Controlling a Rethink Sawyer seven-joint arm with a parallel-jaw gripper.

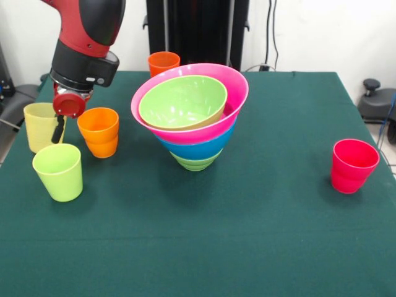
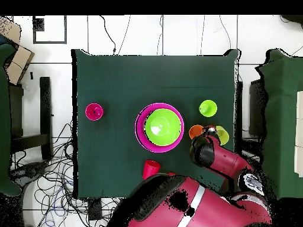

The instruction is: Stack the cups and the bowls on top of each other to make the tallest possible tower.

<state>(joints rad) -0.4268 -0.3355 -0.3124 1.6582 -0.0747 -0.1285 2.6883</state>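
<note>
My hand [image 1: 59,131] hangs low at the left of the green cloth-covered surface [image 1: 260,235], between the pale yellow plastic cup [image 1: 41,126] and the orange plastic cup [image 1: 99,132], which looks to be a single orange tumbler with a ridge around it. Only one dark finger shows below the red wrist, so I cannot tell whether the hand is open or closed; nothing is seen in it. The lime green plastic cup [image 1: 58,171] stands just near of it. The tower [image 1: 190,117] sits mid-surface: small light green bowl [image 1: 195,163] at the base, blue bowl [image 1: 197,148] in it, pink bowl [image 1: 213,127] above, and a large light green bowl [image 1: 182,101] tilted inside the pink one, leaning left. That tilt makes a poor seat for cups, in my judgement. A further orange cup [image 1: 163,63] stands at the far edge; a red cup [image 1: 353,165] stands well apart at the right. No cup has joined the tower yet.
</note>
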